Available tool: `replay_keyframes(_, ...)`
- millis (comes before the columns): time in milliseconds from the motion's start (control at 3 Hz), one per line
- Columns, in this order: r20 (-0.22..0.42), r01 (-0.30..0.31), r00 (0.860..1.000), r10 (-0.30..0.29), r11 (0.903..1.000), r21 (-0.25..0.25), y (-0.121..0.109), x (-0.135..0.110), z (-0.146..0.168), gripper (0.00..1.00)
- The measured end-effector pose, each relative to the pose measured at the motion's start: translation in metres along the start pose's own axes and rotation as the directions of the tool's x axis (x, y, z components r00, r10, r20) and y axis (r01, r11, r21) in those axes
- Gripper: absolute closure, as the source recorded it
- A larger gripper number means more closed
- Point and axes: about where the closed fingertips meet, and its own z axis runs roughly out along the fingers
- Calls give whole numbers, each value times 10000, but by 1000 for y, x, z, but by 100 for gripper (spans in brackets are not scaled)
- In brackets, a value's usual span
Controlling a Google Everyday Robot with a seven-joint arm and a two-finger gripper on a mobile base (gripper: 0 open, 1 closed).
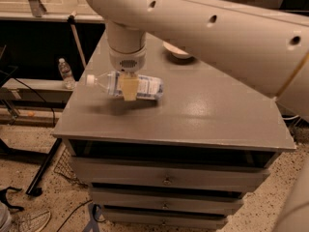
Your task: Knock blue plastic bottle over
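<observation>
Gripper [129,92] low over the left half of the grey table [207,120], hanging straight down from the big white arm [222,25] that sweeps in from the upper right of the frame. Jaws closed across the middle of the blue plastic bottle [150,87], one pale finger [129,85] crossing its front, the other hidden behind it. The bottle is horizontal, white cap [90,79] pointing to the left edge of the frame, blue-and-white label to the right of the finger. A dark shadow sits on the table just below it; whether the bottle touches the surface is hard to tell. White bowl [175,50] at the back of the table, partly hidden by the arm. A small clear bottle [65,73] stands off the table, at the left of the frame. Drawers [166,178] below the tabletop, shut.
</observation>
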Motion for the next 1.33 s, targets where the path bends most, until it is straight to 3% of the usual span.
replay_keyframes(333,-332,778,9963,-798,9954,-562,7,-10,9,100)
replay_keyframes(667,-340,782,9962,-801,9954,-563,7,-10,9,95)
replay_keyframes(1333,-330,777,9963,-794,9957,-513,7,-9,8,49)
